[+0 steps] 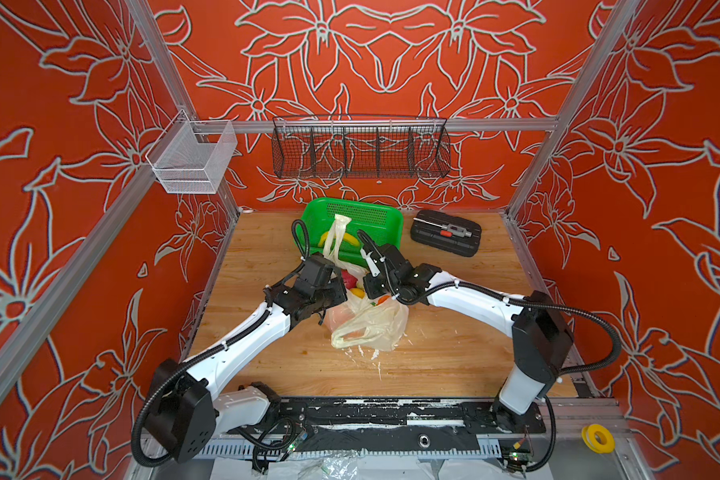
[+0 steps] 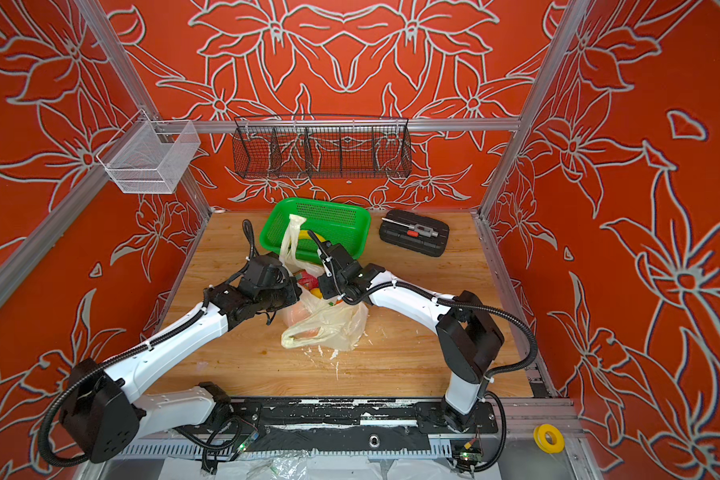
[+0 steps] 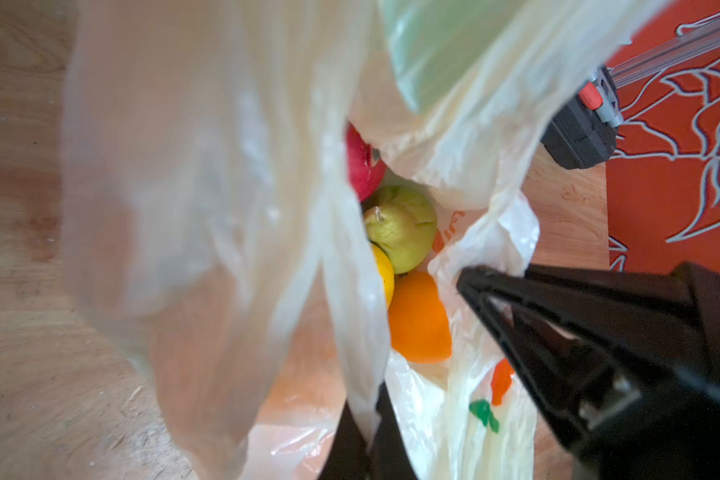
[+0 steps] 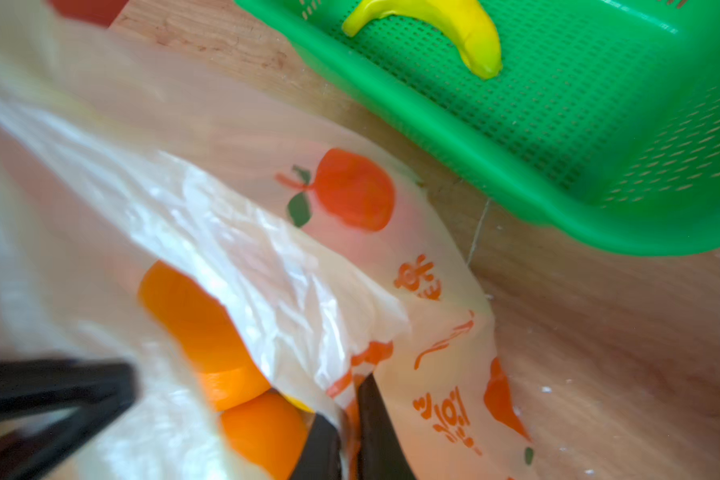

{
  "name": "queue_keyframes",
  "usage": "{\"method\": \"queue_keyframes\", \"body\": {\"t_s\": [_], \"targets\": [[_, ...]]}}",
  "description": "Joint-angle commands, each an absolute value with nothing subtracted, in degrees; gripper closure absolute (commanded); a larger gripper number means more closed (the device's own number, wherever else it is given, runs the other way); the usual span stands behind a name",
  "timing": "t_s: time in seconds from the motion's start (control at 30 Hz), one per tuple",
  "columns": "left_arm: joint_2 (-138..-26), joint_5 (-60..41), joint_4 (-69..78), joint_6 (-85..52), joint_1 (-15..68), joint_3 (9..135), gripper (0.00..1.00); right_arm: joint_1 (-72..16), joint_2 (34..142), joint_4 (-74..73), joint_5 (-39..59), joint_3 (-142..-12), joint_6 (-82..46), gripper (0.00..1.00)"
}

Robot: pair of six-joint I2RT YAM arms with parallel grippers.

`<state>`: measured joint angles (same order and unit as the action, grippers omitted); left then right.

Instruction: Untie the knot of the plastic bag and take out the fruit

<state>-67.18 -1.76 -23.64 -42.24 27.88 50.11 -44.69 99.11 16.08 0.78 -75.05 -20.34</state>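
Pinching bag (image 1: 375, 328) mouth from both sides — left gripper (image 3: 368, 440), right gripper (image 4: 350, 432) both clamping shut on thin film. Yanking apart too hard could tear it — oranges (image 3: 418, 320) could roll off.

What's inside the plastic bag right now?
In the plastic bag: a red fruit, a green fruit, a lemon and an orange show. Whatever lies beneath them is covered.

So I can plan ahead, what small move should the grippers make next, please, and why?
Probably draw both apart: the left gripper and right gripper each pinch a rim of the thin cream-white printed plastic bag, whose narrow mouth shows a round orange inside.
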Motion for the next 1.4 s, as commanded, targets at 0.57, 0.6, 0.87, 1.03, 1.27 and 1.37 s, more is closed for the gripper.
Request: {"method": "queue_keyframes", "body": {"t_s": [0.57,0.6,0.87,1.03,1.27,1.37], "targets": [[-32.1,1.3,-40.6,-53.7,28.1,30.9,0.88,-23.8,103.8,13.3,12.3,-76.0,-20.7,0.81],[-32.5,0.7,-40.0,-53.0,28.1,31.2,0.80,-23.8,103.4,13.2,12.9,-76.0,-21.1,0.78],[-37.8,5.2,-39.3,-42.8,28.1,42.6,0.41,-25.5,88.8,11.0,14.5,-69.9,-24.6,0.40],[-42.8,8.0,-38.7,-35.8,28.0,51.2,0.37,-28.7,81.7,14.7,15.8,-70.1,-22.6,0.29],[-53.2,5.6,-38.3,-26.6,28.0,60.7,0.35,-38.2,79.7,21.8,16.1,-75.2,-18.9,0.23],[-58.1,5.1,-39.2,-26.1,27.8,63.9,0.36,-41.5,81.8,25.3,18.9,-78.9,-17.2,0.21]]}}
